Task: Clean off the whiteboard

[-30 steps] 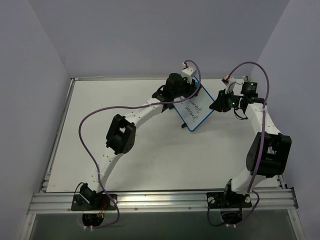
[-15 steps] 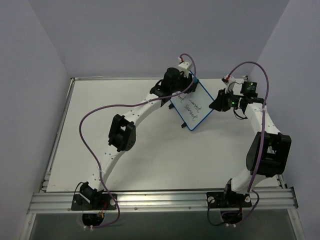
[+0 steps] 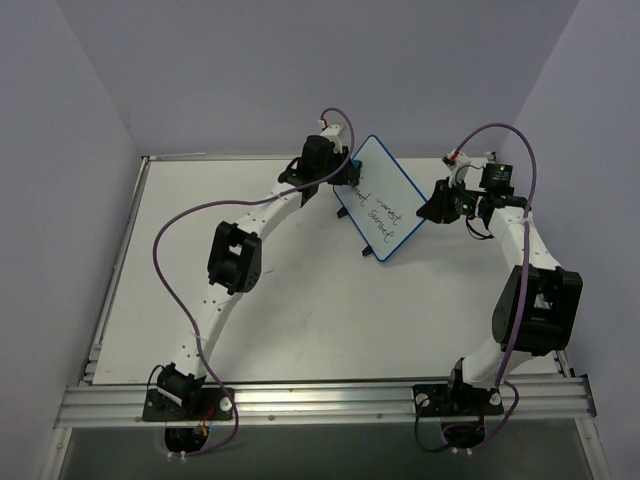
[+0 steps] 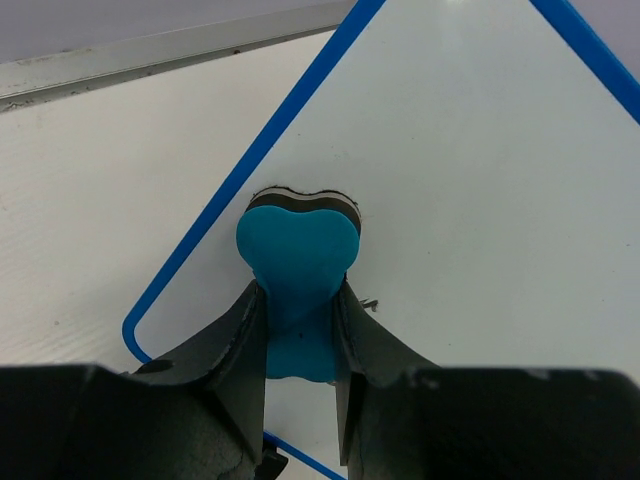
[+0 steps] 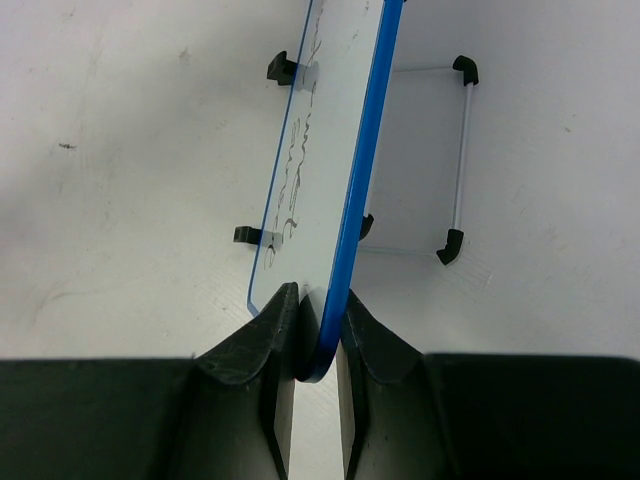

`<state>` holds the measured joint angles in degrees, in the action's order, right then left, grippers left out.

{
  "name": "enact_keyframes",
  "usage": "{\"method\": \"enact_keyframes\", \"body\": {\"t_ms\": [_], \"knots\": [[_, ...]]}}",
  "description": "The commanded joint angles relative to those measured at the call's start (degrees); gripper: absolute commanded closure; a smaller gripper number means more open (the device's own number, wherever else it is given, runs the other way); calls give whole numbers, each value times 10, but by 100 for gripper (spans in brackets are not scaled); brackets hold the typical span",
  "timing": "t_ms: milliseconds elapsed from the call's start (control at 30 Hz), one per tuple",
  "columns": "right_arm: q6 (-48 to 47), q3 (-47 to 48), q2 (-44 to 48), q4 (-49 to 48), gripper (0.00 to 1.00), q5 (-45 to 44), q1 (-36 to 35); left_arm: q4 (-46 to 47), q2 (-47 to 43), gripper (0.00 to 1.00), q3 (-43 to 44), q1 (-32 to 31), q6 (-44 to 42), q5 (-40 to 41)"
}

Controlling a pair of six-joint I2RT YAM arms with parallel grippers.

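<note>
Left jaws are clamping eraser point(image 4: 298, 262) on whiteboard point(image 4: 480, 200), right jaws pinching its edge; mid-wipe, next likely sweeping over writing point(image 3: 378, 212) between them.

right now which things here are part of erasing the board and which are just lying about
In the job:
whiteboard, black writing on it
blue eraser, in the left gripper, on the board
right gripper, clamped on the board's edge

Not in the job:
table, only the surface underneath
</note>
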<state>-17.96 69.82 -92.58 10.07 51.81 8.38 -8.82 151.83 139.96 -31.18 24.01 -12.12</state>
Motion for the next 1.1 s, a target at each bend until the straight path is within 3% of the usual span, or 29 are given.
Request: {"method": "enact_keyframes", "body": {"t_ms": [0,300,500,800,1067], "knots": [[-38,-14,18,29,100,23,-28,-45,21,98,-1,-7,20,-19],[-38,-14,20,29,100,23,-29,63,-91,98,-190,-41,24,-26],[-38,-14,20,29,100,24,-29,186,-163,98,-306,-85,-6,-37],[-38,-15,20,29,100,24,-33,238,-174,98,-325,-135,-17,-52],[-38,-14,19,31,100,23,-36,164,-113,98,-234,-76,43,-16]]}}
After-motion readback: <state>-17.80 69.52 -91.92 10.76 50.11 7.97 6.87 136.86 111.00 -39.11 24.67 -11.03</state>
